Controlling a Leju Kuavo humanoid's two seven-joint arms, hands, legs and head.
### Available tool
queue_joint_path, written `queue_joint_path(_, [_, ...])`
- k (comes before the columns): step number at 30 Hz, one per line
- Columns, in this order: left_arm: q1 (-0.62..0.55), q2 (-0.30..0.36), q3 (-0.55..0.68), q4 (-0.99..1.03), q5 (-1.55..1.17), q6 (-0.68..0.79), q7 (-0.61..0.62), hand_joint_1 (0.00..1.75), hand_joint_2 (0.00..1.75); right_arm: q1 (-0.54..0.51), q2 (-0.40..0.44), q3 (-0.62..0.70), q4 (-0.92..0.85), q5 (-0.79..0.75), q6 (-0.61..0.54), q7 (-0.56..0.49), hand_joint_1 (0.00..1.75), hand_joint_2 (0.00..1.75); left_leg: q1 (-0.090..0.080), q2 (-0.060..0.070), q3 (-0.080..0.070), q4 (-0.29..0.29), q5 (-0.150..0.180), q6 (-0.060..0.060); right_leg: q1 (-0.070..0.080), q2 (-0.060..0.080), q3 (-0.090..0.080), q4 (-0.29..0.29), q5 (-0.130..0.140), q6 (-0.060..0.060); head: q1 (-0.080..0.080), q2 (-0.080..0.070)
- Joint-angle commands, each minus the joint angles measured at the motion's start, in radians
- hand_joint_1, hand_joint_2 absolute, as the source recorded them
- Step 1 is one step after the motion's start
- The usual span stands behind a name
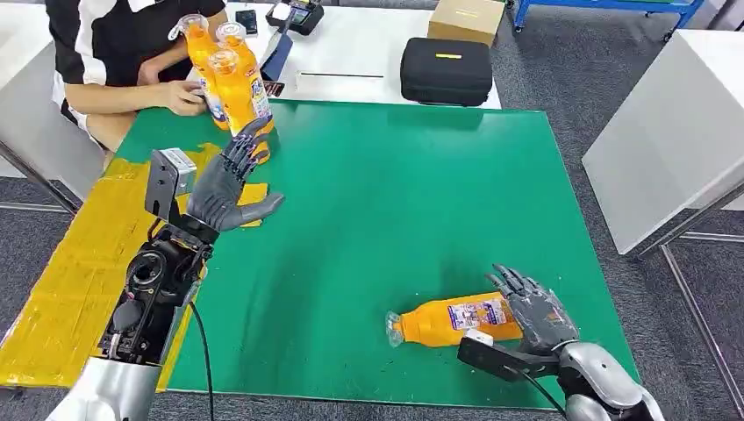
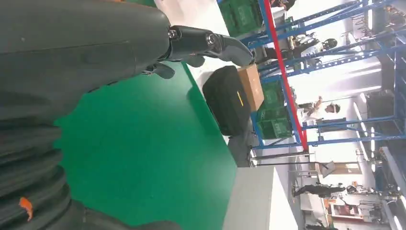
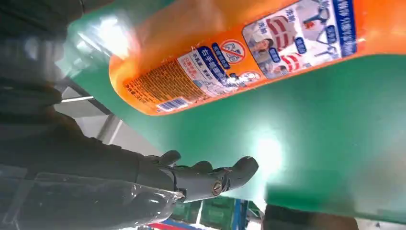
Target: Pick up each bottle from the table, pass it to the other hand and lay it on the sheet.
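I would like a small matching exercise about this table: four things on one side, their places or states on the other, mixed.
1. lying bottle
2. standing bottles
3. black case
4. left hand

a. raised, holding nothing
b. on the white table
c. beside the right hand
d. at the green mat's far corner, by a person's hand

Pairs: 1-c, 2-d, 3-b, 4-a

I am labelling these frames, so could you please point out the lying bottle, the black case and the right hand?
lying bottle [image 1: 456,319], head view, on its label.
black case [image 1: 446,70], head view, on its top face.
right hand [image 1: 537,309], head view, on its back.
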Motion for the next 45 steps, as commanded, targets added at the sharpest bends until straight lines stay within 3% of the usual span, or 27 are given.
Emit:
queue_joint_path(1, [-0.06, 0.017, -0.027, 0.122, 0.0, 0.001, -0.002, 0.0, 1.75, -0.068, 0.056, -0.008, 0.177, -0.006, 0.025, 0.003, 0.0, 1.75, 0.001, 0.0, 0.006, -0.001, -0.002, 0.0, 0.001, 0.002, 0.006, -0.001, -0.001, -0.005, 0.0, 0.0])
queue_joint_path(24, [-0.059, 0.009, -0.046, 0.159, 0.005, 0.018, 0.005, 0.0, 1.75, -0.125, 0.082, 0.045, 0.358, -0.009, 0.023, -0.013, 0.02, 1.75, 0.001, 0.0, 0.007, 0.0, -0.003, 0.0, 0.002, 0.001, 0.007, -0.001, -0.002, -0.006, 0.0, 0.0])
queue_joint_path(25, [-0.056, 0.009, -0.047, 0.158, 0.006, 0.021, 0.005, 0.0, 1.75, -0.13, 0.085, 0.055, 0.37, -0.012, 0.011, -0.019, 0.16, 1.75, 0.001, 0.0, 0.005, 0.0, -0.002, 0.0, 0.002, 0.001, 0.005, -0.001, -0.001, -0.005, 0.0, 0.0])
queue_joint_path(26, [-0.054, 0.009, -0.048, 0.159, 0.007, 0.021, 0.005, 0.0, 1.75, -0.133, 0.087, 0.06, 0.373, -0.012, 0.006, -0.019, 0.45, 1.75, 0.001, 0.0, 0.01, 0.0, -0.004, 0.0, 0.002, 0.001, 0.01, -0.001, -0.004, -0.008, 0.0, 0.0])
queue_joint_path(27, [-0.053, 0.009, -0.049, 0.161, 0.008, 0.022, 0.005, 0.0, 1.75, -0.138, 0.091, 0.064, 0.38, -0.013, -0.006, -0.019, 1.06, 1.75, 0.001, 0.0, 0.007, -0.001, -0.002, 0.0, 0.002, 0.001, 0.007, -0.001, -0.002, -0.005, 0.0, 0.0])
queue_joint_path(28, [-0.053, 0.008, -0.052, 0.165, 0.007, 0.023, 0.003, 0.0, 1.75, -0.144, 0.095, 0.068, 0.387, -0.015, -0.017, -0.018, 1.4, 1.75, 0.001, 0.0, 0.009, 0.0, -0.004, 0.0, 0.002, 0.002, 0.009, -0.001, -0.003, -0.007, 0.0, 0.0])
queue_joint_path(29, [-0.054, 0.007, -0.054, 0.17, 0.007, 0.023, 0.001, 0.0, 1.75, -0.15, 0.096, 0.072, 0.394, -0.015, -0.028, -0.018, 1.43, 1.75, 0.001, 0.0, 0.008, -0.001, -0.003, 0.0, 0.002, 0.002, 0.007, -0.002, -0.002, -0.006, 0.0, 0.0])
queue_joint_path(30, [-0.056, 0.007, -0.055, 0.172, 0.007, 0.024, -0.001, 0.0, 1.75, -0.153, 0.096, 0.074, 0.397, -0.016, -0.034, -0.019, 1.61, 1.75, 0.001, 0.0, 0.005, -0.001, -0.001, 0.0, 0.002, 0.001, 0.005, -0.002, -0.001, -0.004, 0.0, 0.0])
queue_joint_path(31, [-0.058, 0.006, -0.056, 0.176, 0.008, 0.024, -0.003, 0.0, 1.75, -0.158, 0.098, 0.076, 0.403, -0.019, -0.044, -0.022, 1.68, 1.75, 0.001, 0.0, 0.008, 0.0, -0.003, 0.0, 0.002, 0.002, 0.008, -0.001, -0.002, -0.006, 0.0, 0.0])
queue_joint_path(39, [-0.06, 0.009, -0.054, 0.176, 0.012, 0.024, -0.003, 0.0, 1.75, -0.167, 0.101, 0.072, 0.409, -0.029, -0.08, -0.04, 1.73, 1.75, 0.001, -0.001, 0.008, -0.001, -0.003, 0.0, 0.002, 0.001, 0.008, -0.001, -0.002, -0.006, 0.0, 0.0])
queue_joint_path(45, [-0.043, 0.025, -0.049, 0.124, 0.01, 0.032, 0.012, 0.0, 1.75, -0.231, 0.182, 0.007, 0.404, -0.102, -0.156, -0.056, 1.75, 1.75, 0.001, 0.003, 0.008, 0.0, -0.003, 0.0, 0.002, 0.005, 0.006, 0.0, -0.001, -0.006, 0.0, 0.0])
